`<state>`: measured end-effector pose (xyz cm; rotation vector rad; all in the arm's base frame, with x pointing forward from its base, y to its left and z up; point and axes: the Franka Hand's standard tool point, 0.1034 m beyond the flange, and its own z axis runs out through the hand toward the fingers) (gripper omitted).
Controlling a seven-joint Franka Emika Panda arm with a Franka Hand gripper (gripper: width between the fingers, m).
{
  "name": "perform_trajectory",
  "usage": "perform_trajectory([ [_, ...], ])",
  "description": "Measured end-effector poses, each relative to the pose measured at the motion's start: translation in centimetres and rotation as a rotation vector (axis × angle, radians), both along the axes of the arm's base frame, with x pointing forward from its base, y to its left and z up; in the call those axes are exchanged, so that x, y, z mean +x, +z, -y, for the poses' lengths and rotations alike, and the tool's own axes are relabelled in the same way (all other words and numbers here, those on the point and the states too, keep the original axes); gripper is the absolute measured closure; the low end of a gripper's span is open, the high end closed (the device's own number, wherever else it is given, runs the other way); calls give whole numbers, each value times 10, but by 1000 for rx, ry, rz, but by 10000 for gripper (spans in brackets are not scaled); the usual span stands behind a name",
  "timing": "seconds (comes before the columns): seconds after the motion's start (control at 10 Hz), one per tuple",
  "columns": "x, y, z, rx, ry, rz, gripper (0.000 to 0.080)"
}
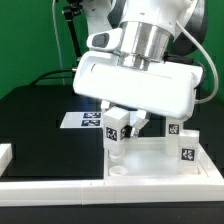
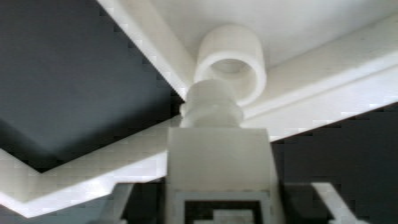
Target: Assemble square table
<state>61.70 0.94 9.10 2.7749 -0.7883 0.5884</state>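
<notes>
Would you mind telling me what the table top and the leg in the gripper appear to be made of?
Table top: probably white plastic, matte and smooth, with moulded raised edges. Leg: apparently the same white plastic, a uniform surface with rounded edges, though coated wood cannot be ruled out. The gripper holds it.

My single white-and-grey metal arm descends steeply from above, wrist tilted, the broad white wrist housing slanting over the table's near edge, towards the exterior view's right. My two-finger gripper points down at a slant. My jaws stand closed on a small white tagged leg block, held upright; the wrist view confirms the block seated between them.
</notes>
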Motion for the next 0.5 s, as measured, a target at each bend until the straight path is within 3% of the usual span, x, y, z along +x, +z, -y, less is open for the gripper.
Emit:
perform_trajectory([
  [0.1,1,0,-1,1,1,4,512],
  [0.3,13,12,-13,29,26,127,512],
  [0.5,14,14,-25,53,47,241,512],
])
